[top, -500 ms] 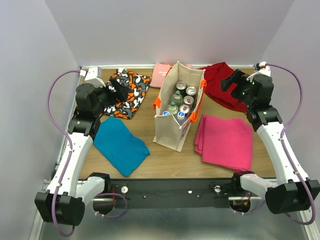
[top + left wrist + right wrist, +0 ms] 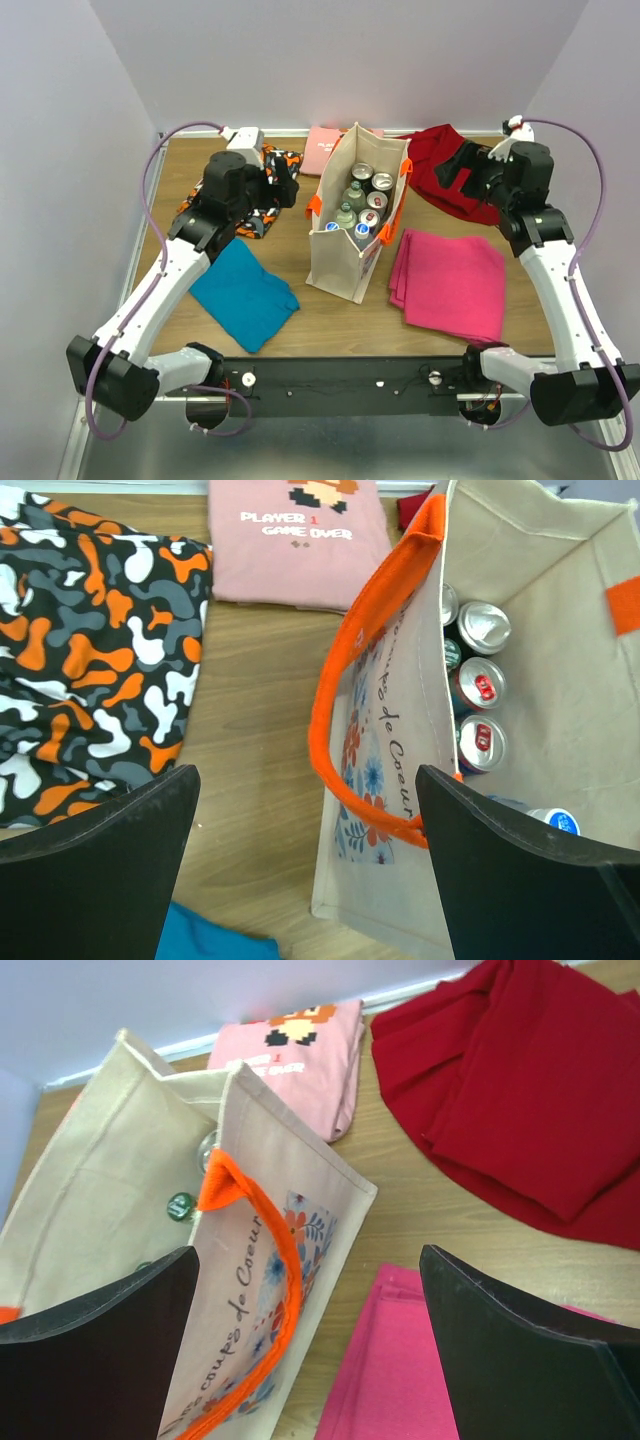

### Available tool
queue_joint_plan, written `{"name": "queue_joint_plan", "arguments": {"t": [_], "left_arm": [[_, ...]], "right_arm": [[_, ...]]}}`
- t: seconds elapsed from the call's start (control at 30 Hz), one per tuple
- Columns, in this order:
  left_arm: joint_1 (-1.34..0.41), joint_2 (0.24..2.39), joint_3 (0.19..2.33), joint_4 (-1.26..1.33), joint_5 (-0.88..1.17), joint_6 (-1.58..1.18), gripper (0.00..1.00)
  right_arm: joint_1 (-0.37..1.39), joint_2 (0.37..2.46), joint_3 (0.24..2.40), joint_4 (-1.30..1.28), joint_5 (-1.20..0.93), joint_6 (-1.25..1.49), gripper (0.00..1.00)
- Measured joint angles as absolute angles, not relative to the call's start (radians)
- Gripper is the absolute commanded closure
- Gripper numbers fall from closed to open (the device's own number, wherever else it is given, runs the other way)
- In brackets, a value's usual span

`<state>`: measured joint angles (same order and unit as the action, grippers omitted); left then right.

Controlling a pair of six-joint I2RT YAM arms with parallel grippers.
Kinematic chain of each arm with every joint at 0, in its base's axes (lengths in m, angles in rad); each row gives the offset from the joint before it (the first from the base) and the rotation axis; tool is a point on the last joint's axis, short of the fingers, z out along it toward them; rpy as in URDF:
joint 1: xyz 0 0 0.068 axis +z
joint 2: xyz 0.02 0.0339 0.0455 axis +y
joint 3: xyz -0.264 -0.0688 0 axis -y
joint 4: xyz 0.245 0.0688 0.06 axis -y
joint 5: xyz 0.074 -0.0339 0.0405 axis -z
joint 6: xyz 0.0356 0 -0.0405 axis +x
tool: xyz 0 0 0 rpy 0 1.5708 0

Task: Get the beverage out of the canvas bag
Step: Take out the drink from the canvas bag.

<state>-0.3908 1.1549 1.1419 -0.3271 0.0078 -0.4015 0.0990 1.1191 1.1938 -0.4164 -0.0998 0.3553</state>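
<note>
The beige canvas bag [image 2: 335, 265] stands upright mid-table with orange handles [image 2: 345, 680] and a floral print. Inside it are several beverage cans [image 2: 372, 182] and green-capped bottles [image 2: 352, 196]; silver can tops [image 2: 483, 626] show in the left wrist view. My left gripper [image 2: 282, 185] hovers open just left of the bag's rim, its fingers [image 2: 110, 850] still short of the near handle and side wall, gripping nothing. My right gripper [image 2: 462, 170] is open to the right of the bag, above the table between the bag's wall [image 2: 120, 1160] and the magenta cloth, holding nothing.
A camouflage cloth [image 2: 250, 225] lies under the left arm and a teal cloth [image 2: 240, 290] lies in front of it. A pale pink T-shirt [image 2: 325, 148] lies behind the bag. A red cloth [image 2: 440, 165] and a folded magenta cloth [image 2: 450, 280] lie on the right.
My left arm has swung rightward from over the camouflage cloth to the bag's left side. The right gripper has shifted only slightly.
</note>
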Motion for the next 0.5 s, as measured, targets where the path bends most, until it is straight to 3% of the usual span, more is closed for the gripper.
{"name": "queue_joint_plan", "arguments": {"t": [0.3, 0.5], "left_arm": [[-0.585, 1.248, 1.32, -0.461, -0.195, -0.33, 0.01], [-0.658, 1.251, 1.42, -0.549, -0.285, -0.296, 0.01]], "right_arm": [[0.152, 1.189, 1.407, -0.56, -0.127, 0.303, 0.0], [0.371, 1.304, 1.552, -0.756, 0.147, 0.292, 0.0]]}}
